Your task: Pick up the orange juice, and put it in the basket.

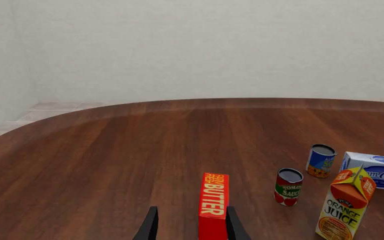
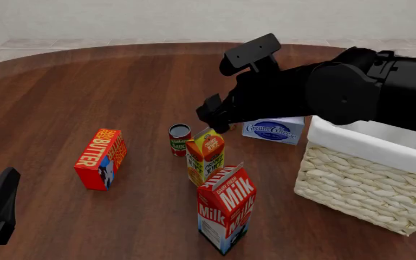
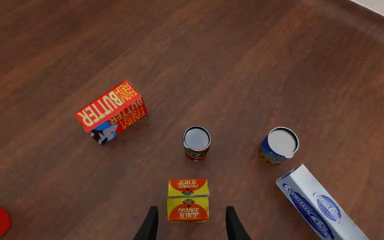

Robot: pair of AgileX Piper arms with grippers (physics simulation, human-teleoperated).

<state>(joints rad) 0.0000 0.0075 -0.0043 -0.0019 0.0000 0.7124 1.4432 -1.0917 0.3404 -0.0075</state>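
The orange juice (image 2: pixel 205 154) is an orange and yellow gable-top carton standing upright mid-table, just behind the milk carton (image 2: pixel 226 208). My right gripper (image 2: pixel 215 122) hovers over it, apart from it. From above, in the right wrist view, the orange juice (image 3: pixel 188 200) sits in line with the gap of the open right gripper (image 3: pixel 190 227). The wicker basket (image 2: pixel 359 184) with its white liner stands at the right, partly under the right arm. My left gripper (image 2: pixel 2 195) stays low at the near left, open, and the left gripper (image 1: pixel 190 230) holds nothing. The orange juice (image 1: pixel 347 205) shows off to its side.
A red butter box (image 2: pixel 101 158) stands left of the juice. A tomato sauce can (image 2: pixel 180 138) is just behind the juice, a blue can (image 3: pixel 279 145) further right, and a cream cheese box (image 2: pixel 273 130) beside the basket. The table's curved far edge meets a white wall.
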